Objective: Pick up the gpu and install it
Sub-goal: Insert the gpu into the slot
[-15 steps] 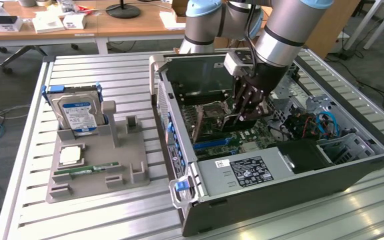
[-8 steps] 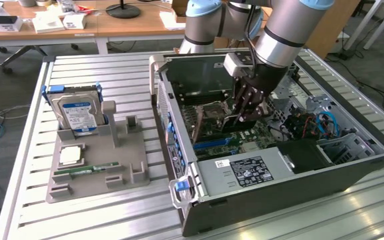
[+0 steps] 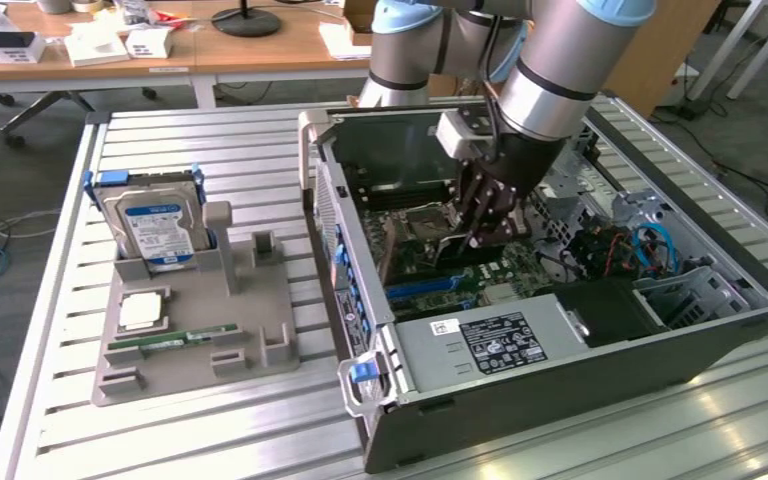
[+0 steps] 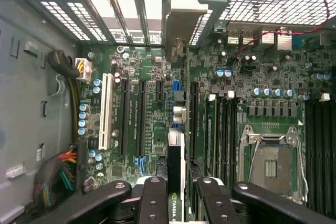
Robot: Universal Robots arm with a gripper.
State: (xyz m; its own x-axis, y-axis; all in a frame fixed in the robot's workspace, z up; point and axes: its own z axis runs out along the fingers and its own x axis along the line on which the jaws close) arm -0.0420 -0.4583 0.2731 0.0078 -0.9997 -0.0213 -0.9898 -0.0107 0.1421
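Gpu [image 4: 176, 169] is pinched edge-on in the gripper [image 4: 176, 203], jaws narrow around it, so the pickup's done. It hangs inside the case [image 3: 558, 390] over the motherboard [image 4: 262, 93], roughly along the long slots [image 4: 140, 114]. Doesn't look seated yet, I reckon.

Arm reaching down, gripper clamped on the gpu.
In the exterior view the grey Universal Robots arm [image 3: 558, 60], with pale blue joint caps, comes in from 12 o'clock and slopes slightly toward 7 o'clock. Its black gripper [image 3: 468, 240] hangs fingers-down. In the wrist view the black linked fingers [image 4: 152, 198] of the gripper [image 4: 176, 184] press from both sides on the thin, edge-on gpu [image 4: 175, 153].
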